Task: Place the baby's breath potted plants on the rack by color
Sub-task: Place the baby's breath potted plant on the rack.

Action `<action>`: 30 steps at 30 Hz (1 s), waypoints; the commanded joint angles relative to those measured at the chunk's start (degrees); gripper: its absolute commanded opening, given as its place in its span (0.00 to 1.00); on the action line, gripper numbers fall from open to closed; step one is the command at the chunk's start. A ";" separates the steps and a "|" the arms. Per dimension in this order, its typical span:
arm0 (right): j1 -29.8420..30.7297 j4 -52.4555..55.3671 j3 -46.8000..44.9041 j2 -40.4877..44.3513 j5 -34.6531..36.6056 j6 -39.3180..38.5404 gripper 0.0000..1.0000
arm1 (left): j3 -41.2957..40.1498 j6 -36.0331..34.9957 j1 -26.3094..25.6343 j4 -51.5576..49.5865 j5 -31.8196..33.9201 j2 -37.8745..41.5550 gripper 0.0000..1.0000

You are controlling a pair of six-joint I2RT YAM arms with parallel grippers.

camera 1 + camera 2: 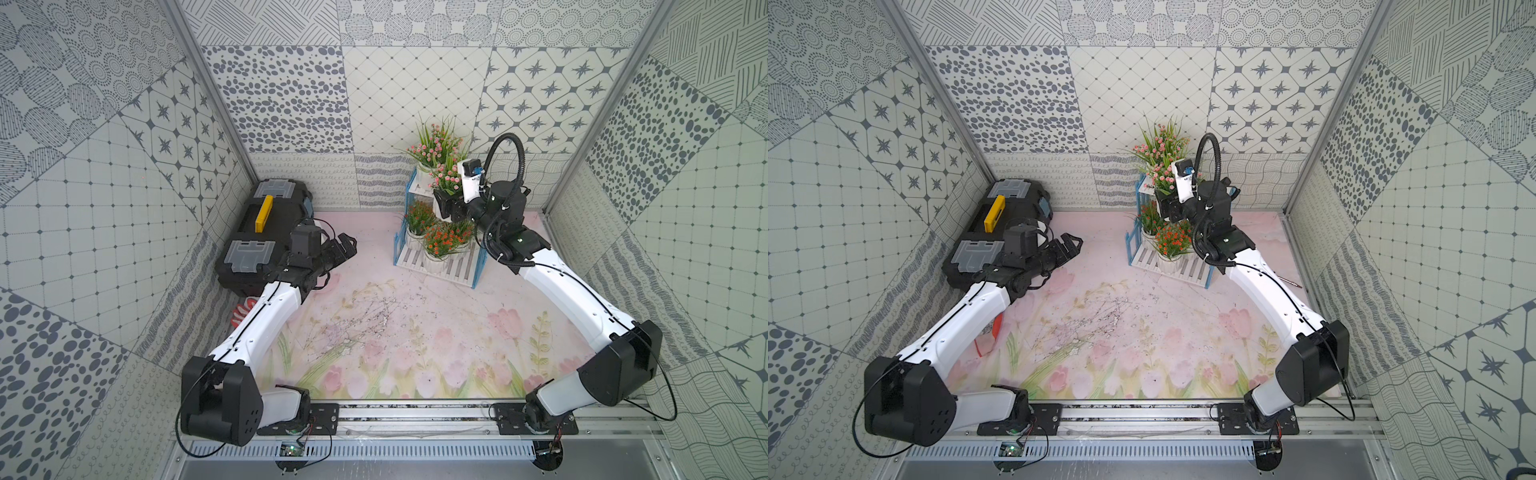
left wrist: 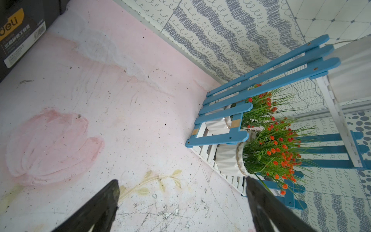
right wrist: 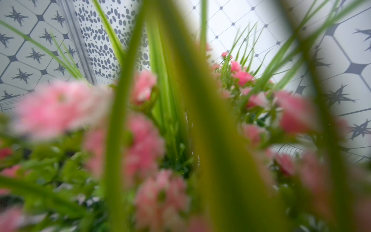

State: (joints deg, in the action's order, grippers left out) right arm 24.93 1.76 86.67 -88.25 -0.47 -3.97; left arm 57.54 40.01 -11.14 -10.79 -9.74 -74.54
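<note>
- A black toolbox (image 1: 266,232) lay at the far left, no part of the task
- The left gripper (image 1: 345,245) hovered beside it, jaws spread and empty, well apart from the rack (image 1: 453,270)
- On the lower tier stood a rear orange-red plant (image 1: 419,214) and a front orange-red plant (image 1: 444,243); no third could be made out
- A back pink plant (image 1: 434,143) sat on the upper tier
- The near pink plant (image 1: 449,176) was at the right gripper (image 1: 442,203), most likely held in its jaws
- The sorting looked nearly finished

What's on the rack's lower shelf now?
Visible: rear orange-red plant and front orange-red plant, in white pots. The right arm hides the other end of the lower shelf.
</note>
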 commanded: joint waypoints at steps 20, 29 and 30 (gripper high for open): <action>-12.81 -2.34 18.54 -16.34 -2.33 1.90 0.80 | 2.32 -0.99 0.45 2.67 -1.00 -3.33 0.98; -14.36 -1.72 18.53 -17.26 -2.73 3.00 0.81 | 2.24 -0.77 0.41 3.10 -1.15 -3.70 0.98; -14.47 -1.55 18.49 -17.11 -2.86 3.21 0.81 | 2.26 -0.70 0.41 3.08 -1.25 -3.80 0.98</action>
State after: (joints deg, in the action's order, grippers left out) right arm 11.07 4.95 102.54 -105.43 -3.05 -1.41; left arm 59.22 40.01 -11.09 -10.44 -10.13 -78.15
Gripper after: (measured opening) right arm 0.843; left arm 0.983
